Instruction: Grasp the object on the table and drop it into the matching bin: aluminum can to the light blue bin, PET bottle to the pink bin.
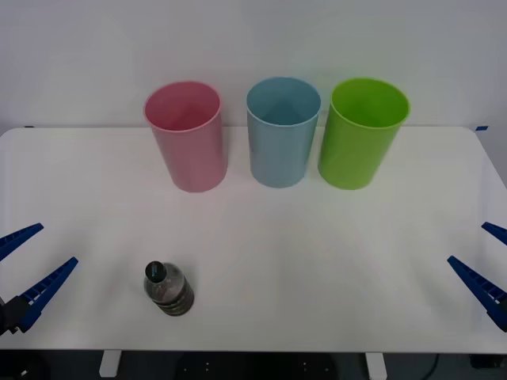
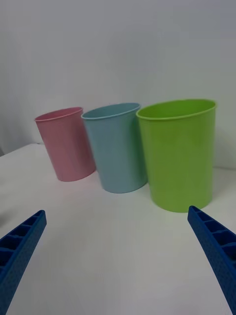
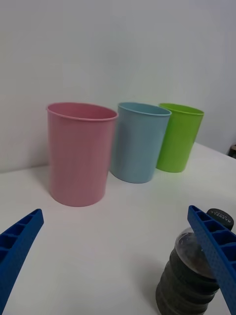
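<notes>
**Bottle upright on worktop, both pincers spread**

Blue ribbed fingers of the left pincer (image 1: 28, 265) stand apart at the near left edge of the white worktop (image 1: 317, 269), holding nothing. Just to their right, on the near part of the worktop, the PET bottle (image 1: 168, 288) stands upright with its black cap on top and a dark brownish lower part. In the left wrist view the PET bottle (image 3: 194, 275) sits close beside 1 finger (image 3: 216, 256), which overlaps it in that picture; whether they touch cannot be told.

At the near right edge the right pincer (image 1: 489, 269) also has its fingers spread wide and holds nothing.

Along the far side of the worktop 3 tall cup-shaped bins stand upright in a row, close together: the pink bin (image 1: 188, 138) on the left, the light blue bin (image 1: 281, 134) in the middle, and a lime green bin (image 1: 360, 134) on the right. The bottle is well apart from all 3, nearest the pink one.
</notes>
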Motion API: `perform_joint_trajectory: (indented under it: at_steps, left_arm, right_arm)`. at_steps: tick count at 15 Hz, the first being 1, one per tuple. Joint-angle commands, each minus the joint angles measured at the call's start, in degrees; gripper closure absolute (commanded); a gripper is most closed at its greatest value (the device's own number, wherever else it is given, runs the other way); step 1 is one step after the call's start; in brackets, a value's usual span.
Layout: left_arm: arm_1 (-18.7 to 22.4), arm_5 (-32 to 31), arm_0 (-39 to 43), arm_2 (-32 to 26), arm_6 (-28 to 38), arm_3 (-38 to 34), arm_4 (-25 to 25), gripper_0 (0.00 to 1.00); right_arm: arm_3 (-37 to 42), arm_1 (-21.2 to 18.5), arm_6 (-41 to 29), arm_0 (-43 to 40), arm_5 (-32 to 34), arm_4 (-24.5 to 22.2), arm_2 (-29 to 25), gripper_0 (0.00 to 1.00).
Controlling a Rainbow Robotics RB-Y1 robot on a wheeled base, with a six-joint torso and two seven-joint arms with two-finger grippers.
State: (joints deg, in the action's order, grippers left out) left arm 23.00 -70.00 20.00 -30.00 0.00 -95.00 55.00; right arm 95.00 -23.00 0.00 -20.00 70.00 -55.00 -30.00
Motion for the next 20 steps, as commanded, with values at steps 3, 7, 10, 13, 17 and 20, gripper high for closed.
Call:
perform_joint_trajectory:
  at_steps: [3, 7, 10, 13, 17, 20]
  left_arm:
    - [-1.9, -0.1, -0.3, 1.0, 0.0, 1.0, -0.2, 0.0]
    - [-0.3, 0.0, -0.4, 2.1, -0.1, 1.2, -2.2, 0.0]
    - [2.8, -0.5, -0.6, 2.8, -1.1, 3.4, -2.2, 0.0]
    - [7.1, -0.9, -1.5, 5.9, -5.7, 7.6, -2.1, 0.0]
    - [9.3, -3.0, -4.0, 10.0, -13.4, 15.2, -2.1, 0.0]
    - [10.1, -3.4, -5.0, 13.2, -18.1, 17.9, -2.0, 0.0]
  right_arm:
    - [0.0, 0.0, 0.0, 0.0, 0.0, 0.0, 0.0, 0.0]
    - [0.0, 0.0, 0.0, 0.0, 0.0, 0.0, 0.0, 0.0]
    - [0.0, 0.0, 0.0, 0.0, 0.0, 0.0, 0.0, 0.0]
    - [0.0, 0.0, 0.0, 0.0, 0.0, 0.0, 0.0, 0.0]
    - [0.0, 0.0, 0.0, 0.0, 0.0, 0.0, 0.0, 0.0]
    - [0.0, 0.0, 0.0, 0.0, 0.0, 0.0, 0.0, 0.0]
